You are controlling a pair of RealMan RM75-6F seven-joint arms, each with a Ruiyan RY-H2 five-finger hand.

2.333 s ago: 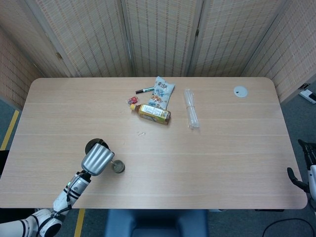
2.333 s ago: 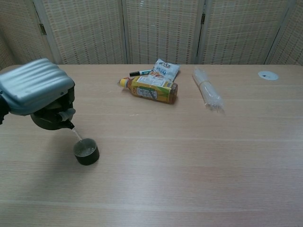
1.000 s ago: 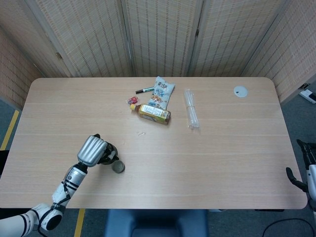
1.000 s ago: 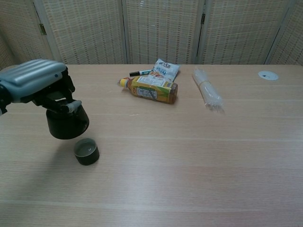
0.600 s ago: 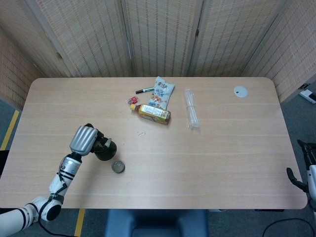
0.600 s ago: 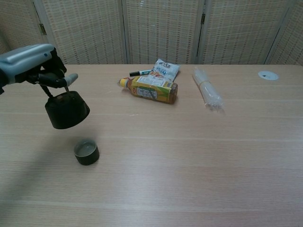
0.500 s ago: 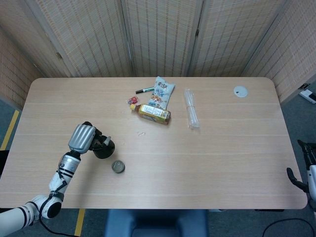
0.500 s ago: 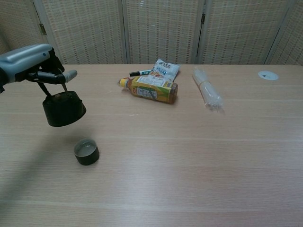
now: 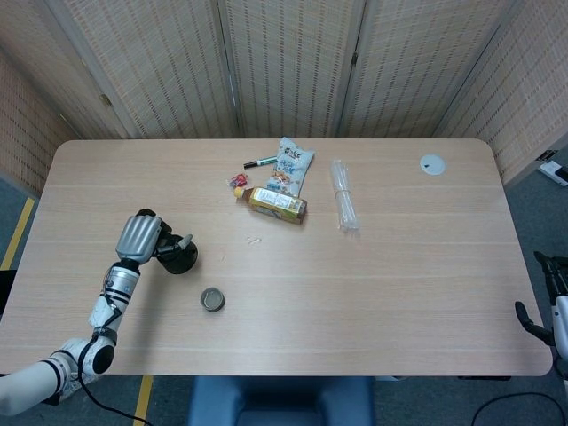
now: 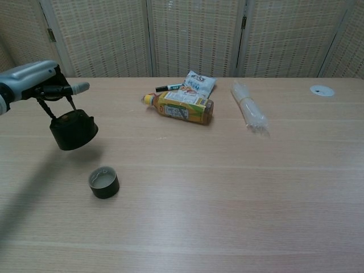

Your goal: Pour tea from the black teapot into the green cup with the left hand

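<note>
The black teapot [image 9: 178, 257] hangs upright by its wire handle from my left hand [image 9: 138, 238], a little above the table and to the far left of the green cup [image 9: 212, 299]. In the chest view the left hand [image 10: 33, 81] grips the handle from above, the teapot [image 10: 73, 129] casts a shadow on the wood, and the cup [image 10: 103, 182] stands on the table with liquid in it. Only dark parts of my right hand [image 9: 543, 312] show at the right edge of the head view, off the table.
A yellow-labelled bottle [image 9: 277, 203] lies on its side mid-table, with a snack bag [image 9: 293, 165], a marker [image 9: 259, 162] and a small red item [image 9: 238, 181] behind it. A clear plastic bundle [image 9: 343, 197] lies to the right. A white disc [image 9: 432, 163] is at the far right.
The teapot was tilted over the cup, pouring. It has since swung upright and my left hand has moved left and away from the cup. The cup stayed put.
</note>
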